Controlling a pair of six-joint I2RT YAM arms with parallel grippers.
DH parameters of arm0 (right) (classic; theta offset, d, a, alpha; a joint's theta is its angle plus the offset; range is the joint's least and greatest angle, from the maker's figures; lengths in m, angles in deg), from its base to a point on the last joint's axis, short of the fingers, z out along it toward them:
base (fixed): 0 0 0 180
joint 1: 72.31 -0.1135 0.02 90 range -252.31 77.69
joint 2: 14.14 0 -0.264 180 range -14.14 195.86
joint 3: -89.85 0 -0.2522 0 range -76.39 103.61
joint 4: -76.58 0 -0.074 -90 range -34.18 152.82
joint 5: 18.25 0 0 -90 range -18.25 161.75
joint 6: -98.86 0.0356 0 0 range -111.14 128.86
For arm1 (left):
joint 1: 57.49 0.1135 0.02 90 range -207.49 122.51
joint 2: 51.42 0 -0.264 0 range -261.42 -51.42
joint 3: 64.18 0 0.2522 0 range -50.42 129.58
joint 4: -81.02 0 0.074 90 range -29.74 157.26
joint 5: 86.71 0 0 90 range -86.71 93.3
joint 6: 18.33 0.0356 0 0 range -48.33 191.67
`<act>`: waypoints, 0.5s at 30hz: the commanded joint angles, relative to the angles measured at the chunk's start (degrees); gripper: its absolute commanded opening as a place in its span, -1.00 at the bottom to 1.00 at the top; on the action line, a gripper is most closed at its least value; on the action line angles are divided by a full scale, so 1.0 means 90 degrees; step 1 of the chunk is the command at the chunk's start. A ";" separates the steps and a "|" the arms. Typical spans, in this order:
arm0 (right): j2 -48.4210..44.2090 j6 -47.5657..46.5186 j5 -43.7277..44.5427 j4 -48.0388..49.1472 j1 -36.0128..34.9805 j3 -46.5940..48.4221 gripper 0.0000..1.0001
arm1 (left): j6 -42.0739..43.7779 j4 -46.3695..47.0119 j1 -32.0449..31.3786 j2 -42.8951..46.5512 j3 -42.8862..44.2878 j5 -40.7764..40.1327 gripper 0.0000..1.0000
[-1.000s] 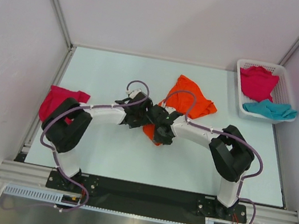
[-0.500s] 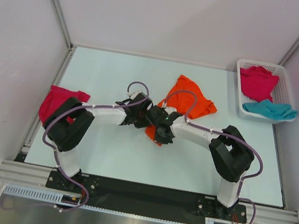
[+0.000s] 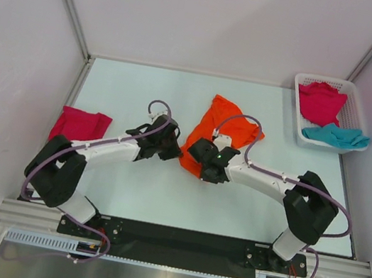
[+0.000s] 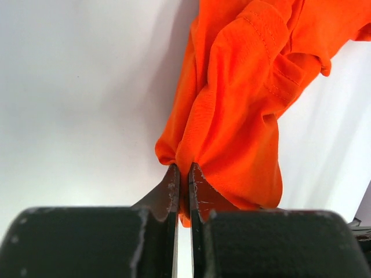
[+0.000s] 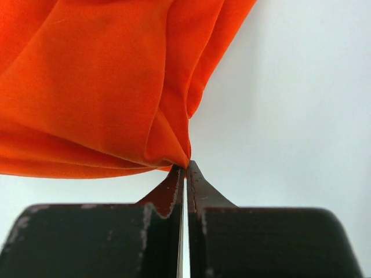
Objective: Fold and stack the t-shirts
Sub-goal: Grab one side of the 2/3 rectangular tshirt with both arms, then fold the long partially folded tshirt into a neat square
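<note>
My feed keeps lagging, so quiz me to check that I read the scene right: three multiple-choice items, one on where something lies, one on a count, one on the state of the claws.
1. Where does the teal t-shirt lie?
A. In the white basket
B. At the far left
C. In the centre

2. How many t-shirts lie in that basket?
A. One
B. Two
C. Three

3. What state are the left claw and the right claw in?
A. Both open
B. Only the right one shut
C. Both shut on the orange t-shirt

Answers:
1 A: the teal cloth lies in the basket's near end.
2 B: a magenta t-shirt and the teal one are in it.
3 C: each wrist view shows the fingers pinched on orange cloth.
</note>
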 commanded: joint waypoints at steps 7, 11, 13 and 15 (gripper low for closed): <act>-0.0562 0.0675 0.0765 -0.1657 -0.0929 0.0386 -1.00 | 0.0283 -0.0373 0.0121 0.1067 -0.0805 0.0075 -1.00; -0.0767 0.1299 0.0843 -0.2476 -0.1564 0.0610 -1.00 | 0.0332 -0.0666 0.0092 0.1906 -0.1206 0.0231 -1.00; -0.0787 0.1554 0.0824 -0.2741 -0.1857 0.0776 -1.00 | 0.0322 -0.0929 0.0063 0.2490 -0.1382 0.0251 -1.00; -0.0758 0.1886 0.0765 -0.3034 -0.2268 0.0932 -1.00 | 0.0303 -0.1086 0.0043 0.2863 -0.1490 0.0251 -1.00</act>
